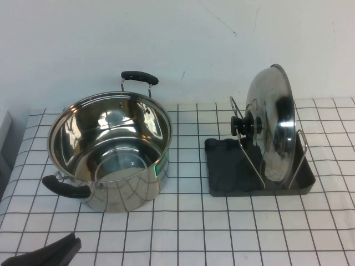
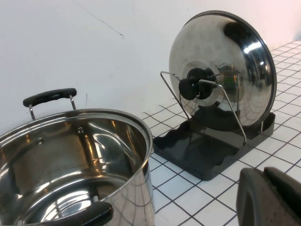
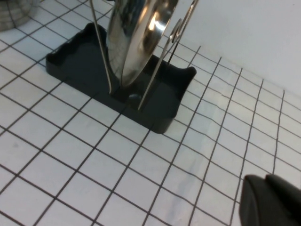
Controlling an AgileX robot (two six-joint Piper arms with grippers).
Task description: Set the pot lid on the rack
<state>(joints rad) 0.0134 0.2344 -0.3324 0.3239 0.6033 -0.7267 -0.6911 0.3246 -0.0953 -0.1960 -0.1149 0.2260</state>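
Nearest, at the front edge: left tool (image 1: pixel 52 252), dark, well above a white-tiled bench (image 1: pixel 183 233) with black grid lines; fingers shut. Plain white wall (image 1: pixel 166 39) behind. Right tool (image 3: pixel 273 200) beside the rack's end; shut. Left of centre, open steel pot (image 1: pixel 109 151), black handles. Well apart to the right, dark grey rack (image 1: pixel 258 169), with the pot lid (image 1: pixel 272 122) standing on edge between wire loops, knob toward the pot.
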